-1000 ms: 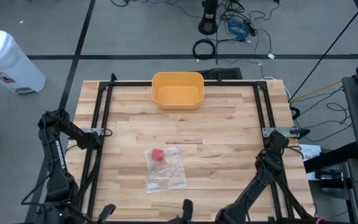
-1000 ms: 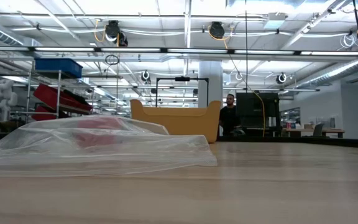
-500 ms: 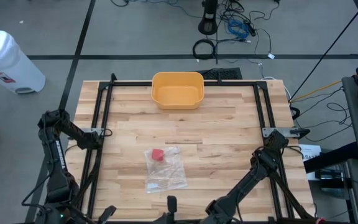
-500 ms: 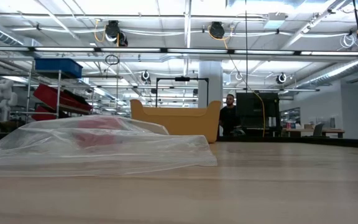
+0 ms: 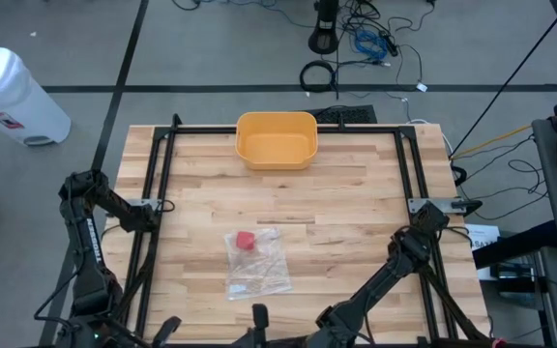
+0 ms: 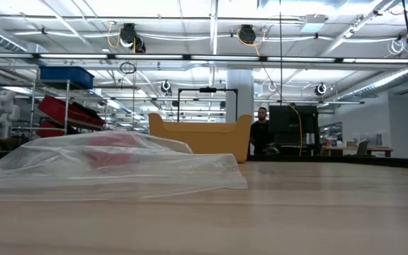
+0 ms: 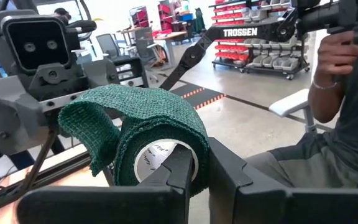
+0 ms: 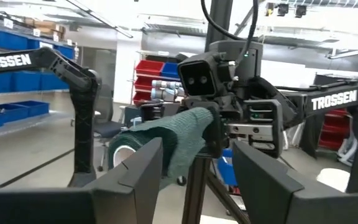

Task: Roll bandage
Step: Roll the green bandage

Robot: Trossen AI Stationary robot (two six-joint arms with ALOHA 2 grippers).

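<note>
I hold the green bandage roll point(image 7: 157, 140) pinched in my left tool point(image 7: 194, 168), the fingers closed on its core so the loose tail point(image 7: 89, 124) drapes free over the top, ready to be wound. I keep it raised off the table point(image 5: 356, 213), just off the table's 6 o'clock edge, where both arms can meet without dragging the fabric across the wood. My right tool point(image 8: 194, 158) faces it from close by with its fingers partly open and nothing between them; from that side the bandage fills the gap ahead, so I judge the open stance is there to take the hanging tail or steady the roll. The rolling itself looks hardly begun — the tail hangs slack. On the table, toward 6 o'clock of centre, lies a clear plastic bag point(image 5: 256, 263) with a small red item point(image 5: 246, 241) on it, and a yellow bin point(image 5: 277, 139) sits at the 12 o'clock edge, both well apart from my tools. A person point(image 7: 347, 93) sits beyond the left arm.
</note>
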